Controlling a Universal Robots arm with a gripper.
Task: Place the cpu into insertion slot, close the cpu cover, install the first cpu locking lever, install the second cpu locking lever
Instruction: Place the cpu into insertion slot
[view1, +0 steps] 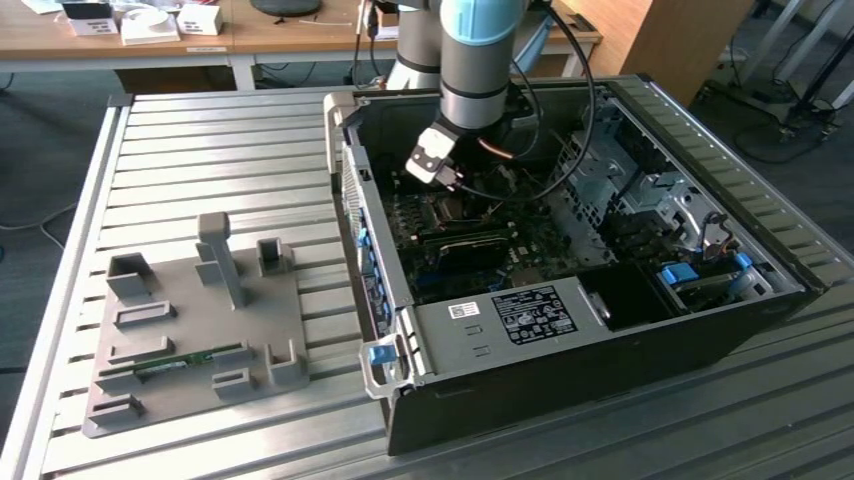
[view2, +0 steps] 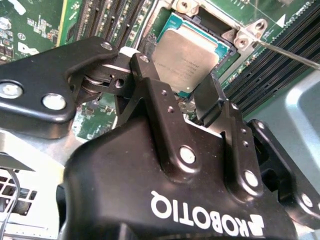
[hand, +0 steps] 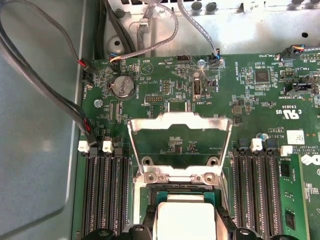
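Second wrist view: square silvery cpu (view2: 187, 56)

- cpu (view2: 187, 52): brushed silvery-grey metal top with a soft sheen.
- cpu cover (hand: 180, 121): bare, bright sheet metal.
- gripper (view2: 172, 80): matt black body with shiny steel screw heads.
- motherboard (hand: 150, 85): glossy dark green board.
- table (view1: 227, 150): ribbed, matt aluminium.
- fixture plate (view1: 200, 330): dull, smooth grey plastic.
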